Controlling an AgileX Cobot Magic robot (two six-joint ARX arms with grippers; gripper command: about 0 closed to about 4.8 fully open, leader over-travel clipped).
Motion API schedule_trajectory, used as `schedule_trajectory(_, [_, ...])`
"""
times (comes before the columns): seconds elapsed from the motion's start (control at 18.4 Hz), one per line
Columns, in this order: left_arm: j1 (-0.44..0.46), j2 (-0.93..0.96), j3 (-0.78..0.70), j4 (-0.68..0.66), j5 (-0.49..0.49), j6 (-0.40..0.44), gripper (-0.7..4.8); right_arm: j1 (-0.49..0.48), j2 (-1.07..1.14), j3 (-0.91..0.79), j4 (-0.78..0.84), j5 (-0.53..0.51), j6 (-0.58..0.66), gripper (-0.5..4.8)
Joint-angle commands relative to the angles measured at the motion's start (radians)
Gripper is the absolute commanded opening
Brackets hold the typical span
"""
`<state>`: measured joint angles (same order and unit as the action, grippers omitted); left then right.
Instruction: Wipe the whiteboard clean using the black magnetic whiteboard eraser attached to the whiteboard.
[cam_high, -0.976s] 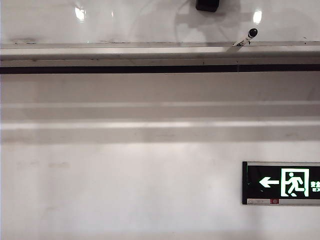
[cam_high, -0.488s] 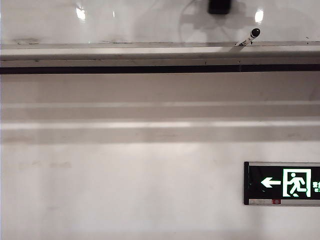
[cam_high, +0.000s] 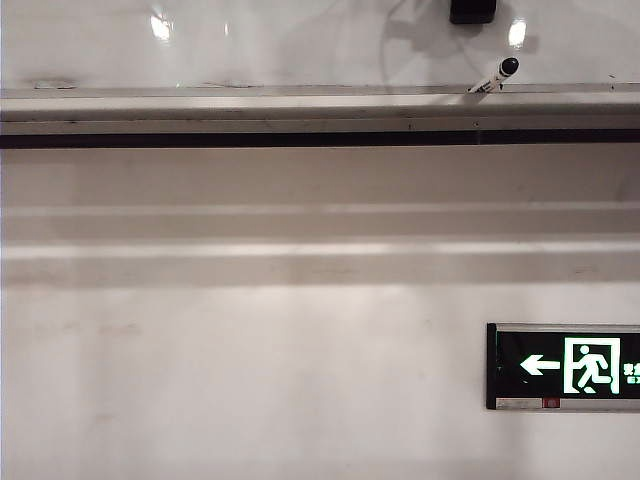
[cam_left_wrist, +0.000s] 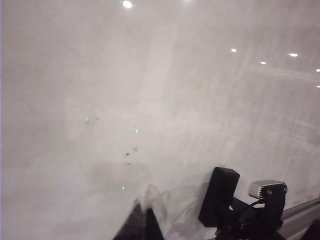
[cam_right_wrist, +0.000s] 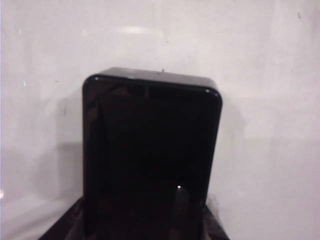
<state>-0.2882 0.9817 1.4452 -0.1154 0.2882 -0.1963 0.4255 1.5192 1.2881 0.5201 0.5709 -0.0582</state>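
Glossy whiteboard (cam_high: 250, 45) above grey rail (cam_high: 300, 105), marker (cam_high: 495, 75), exit sign (cam_high: 565, 366); right gripper (cam_right_wrist: 145, 220) grasping black eraser (cam_right_wrist: 152, 155); left gripper (cam_left_wrist: 142, 225) near board, finger state indeterminable.

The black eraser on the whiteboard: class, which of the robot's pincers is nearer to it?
Right. The right pincer is at the eraser, which fills its wrist view. The left pincer sits apart, further along the whiteboard.

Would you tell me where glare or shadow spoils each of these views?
Exterior view: lamp spots glare on the whiteboard, and the eraser casts a soft shadow. Left wrist view: hazy, speckled with reflections. Right wrist view: the eraser is nearly featureless black.
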Motion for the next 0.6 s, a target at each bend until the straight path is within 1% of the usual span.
schedule_trajectory(0.05, [0.000,-0.001,0.005,0.012,0.008,0.000,-0.06,-0.031,-0.013,0.007,0.089,0.057,-0.085,1.16])
schedule_trajectory(0.16, [0.000,-0.002,0.005,0.012,0.008,0.000,-0.06,-0.031,-0.034,0.013,0.106,0.050,-0.110,1.16])
schedule_trajectory(0.33, [0.000,-0.002,0.005,0.012,0.009,0.000,-0.06,-0.031,-0.074,0.020,0.130,-0.067,-0.179,1.16])
schedule_trajectory(0.6, [0.000,-0.002,0.005,0.013,0.023,-0.003,-0.06,-0.042,-0.078,0.091,0.087,-0.173,-0.190,1.17])
